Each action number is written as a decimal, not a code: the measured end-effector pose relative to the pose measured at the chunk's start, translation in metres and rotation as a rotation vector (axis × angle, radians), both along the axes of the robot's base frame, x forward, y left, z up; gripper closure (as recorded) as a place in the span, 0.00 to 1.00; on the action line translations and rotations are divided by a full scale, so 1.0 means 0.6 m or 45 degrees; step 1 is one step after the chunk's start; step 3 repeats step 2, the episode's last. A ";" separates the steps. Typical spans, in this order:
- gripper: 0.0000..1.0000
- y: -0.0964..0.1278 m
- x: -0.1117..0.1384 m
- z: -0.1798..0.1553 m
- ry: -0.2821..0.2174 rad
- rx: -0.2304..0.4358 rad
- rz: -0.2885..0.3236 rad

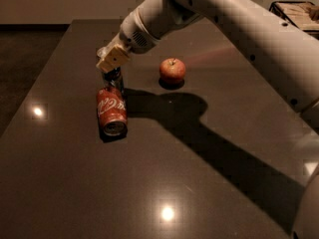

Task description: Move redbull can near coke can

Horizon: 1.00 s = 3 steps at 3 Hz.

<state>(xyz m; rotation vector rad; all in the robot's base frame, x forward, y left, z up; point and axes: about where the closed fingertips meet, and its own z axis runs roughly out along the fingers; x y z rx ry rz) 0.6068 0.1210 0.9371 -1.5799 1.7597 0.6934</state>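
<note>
The redbull can (115, 80) stands upright on the dark table (209, 183), slim and dark, right behind the far end of the coke can. The coke can (111, 110) lies on its side, red with white script, its silver end towards me. My gripper (113, 64) comes in from the upper right and sits over the top of the redbull can, opening. The gripper's tan pads (110, 58) hide the can's top.
A red apple (172, 69) sits to the right of the two cans. My white arm (239, 29) crosses the upper right and casts a wide shadow over the table. A wooden object (298, 13) stands at the far right corner.
</note>
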 end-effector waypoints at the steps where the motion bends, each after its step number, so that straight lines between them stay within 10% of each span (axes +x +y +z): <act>1: 0.08 0.003 -0.001 -0.001 0.002 -0.001 0.004; 3: 0.00 0.005 -0.002 -0.003 0.003 -0.001 0.008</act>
